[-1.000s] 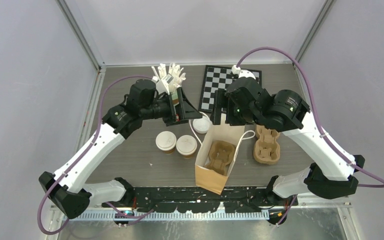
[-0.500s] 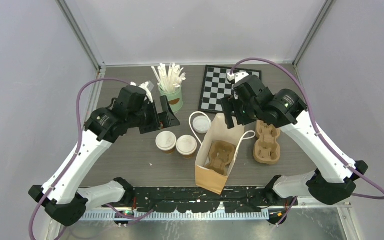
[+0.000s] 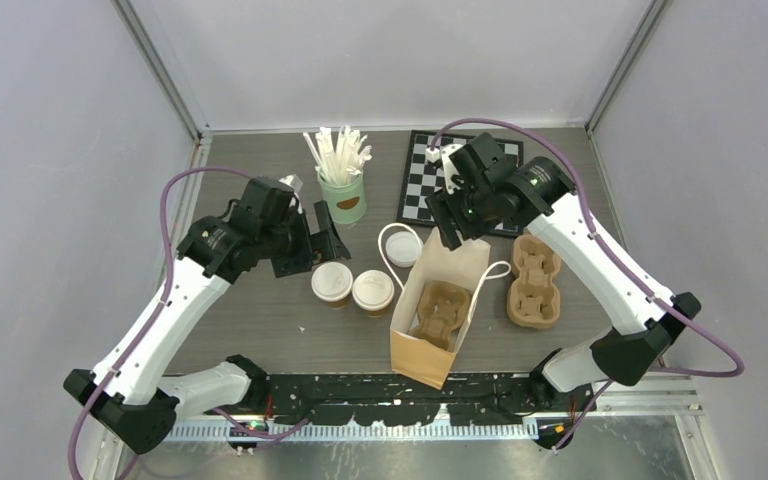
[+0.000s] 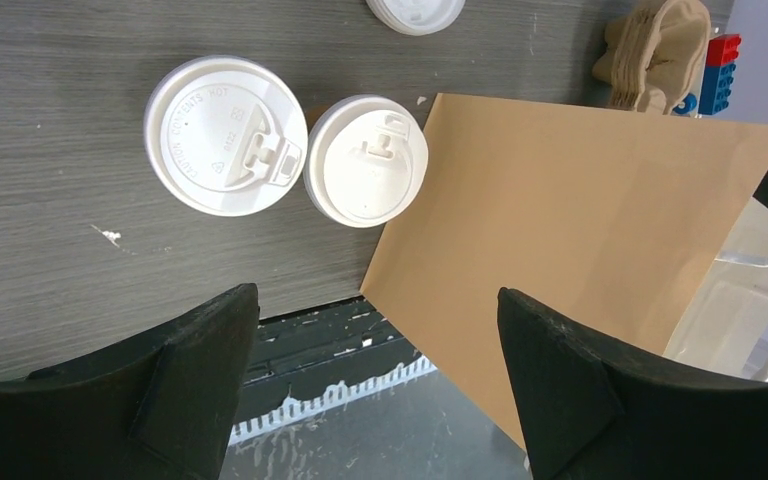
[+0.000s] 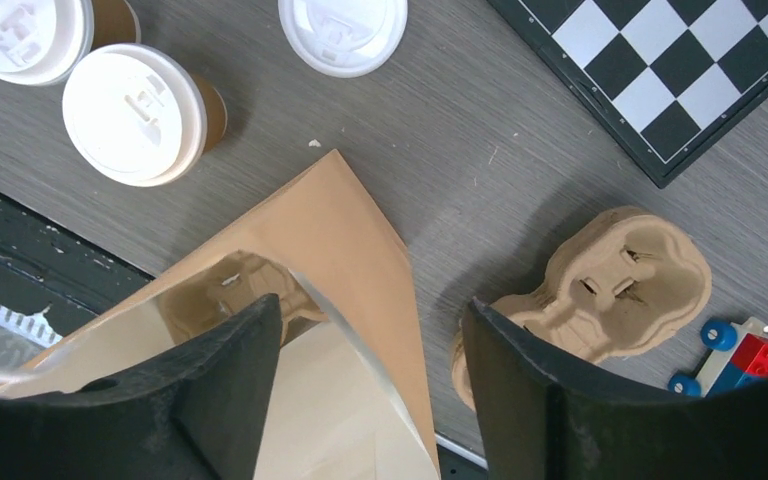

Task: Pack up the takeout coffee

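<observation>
Approach stage, I judge: the left cup (image 3: pixel 332 283) and right cup (image 3: pixel 373 291) stand lidded on the table (image 3: pixel 260 320) at frame centre, just left of the paper bag (image 3: pixel 415 355). The left tool (image 4: pixel 375 300) hovers above them, jaws apart and empty. The right tool (image 5: pixel 372 308), jaws also apart, straddles the bag's rim. The next move calls for lowering around one cup.

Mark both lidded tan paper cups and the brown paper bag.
Left tan paper cup (image 3: pixel 332 281): top view, white lid centre.
Right tan paper cup (image 3: pixel 373 290): top view, white lid centre.
Brown paper bag (image 3: pixel 416 358): top view, near wall.
</observation>
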`<state>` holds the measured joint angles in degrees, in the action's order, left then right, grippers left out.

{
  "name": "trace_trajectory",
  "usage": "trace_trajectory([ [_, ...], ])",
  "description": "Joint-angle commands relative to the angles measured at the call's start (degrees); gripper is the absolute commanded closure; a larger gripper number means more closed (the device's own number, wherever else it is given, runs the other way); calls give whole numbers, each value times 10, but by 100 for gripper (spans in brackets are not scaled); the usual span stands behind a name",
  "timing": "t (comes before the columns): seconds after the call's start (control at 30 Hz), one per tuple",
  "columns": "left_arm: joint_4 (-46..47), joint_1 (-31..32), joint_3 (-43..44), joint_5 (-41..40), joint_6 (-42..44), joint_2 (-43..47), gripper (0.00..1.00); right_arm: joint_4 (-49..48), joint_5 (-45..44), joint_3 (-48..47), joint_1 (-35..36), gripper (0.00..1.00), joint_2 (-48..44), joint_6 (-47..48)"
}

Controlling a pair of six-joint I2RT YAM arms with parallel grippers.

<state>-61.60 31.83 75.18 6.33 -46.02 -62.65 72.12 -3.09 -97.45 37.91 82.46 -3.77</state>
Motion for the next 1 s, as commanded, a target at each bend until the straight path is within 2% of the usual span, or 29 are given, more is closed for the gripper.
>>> trace_trajectory([
  [0.0,3,-8,-4,12,4,2,10,-10,12,-17,1,34,8,27],
  [0.1,3,-12,-3,10,7,2,11,-11,2,-17,0,51,3,4],
  [0.17,3,-14,-4,9,8,1,11,-14,-4,-15,0,68,-8,-14],
  [0.4,18,-16,4,15,13,-13,12,-22,-70,25,0,90,-67,-89],
  [0.63,23,-16,34,14,17,-38,15,-20,-158,79,0,96,-115,-200],
  [0.77,18,-16,46,-8,24,-50,17,-20,-194,110,0,93,-135,-290],
  [0.9,4,-16,51,-45,30,-55,18,-31,-185,132,1,92,-152,-353],
  [0.97,-4,-17,49,-58,29,-54,19,-15,-190,116,1,87,-153,-366],
])
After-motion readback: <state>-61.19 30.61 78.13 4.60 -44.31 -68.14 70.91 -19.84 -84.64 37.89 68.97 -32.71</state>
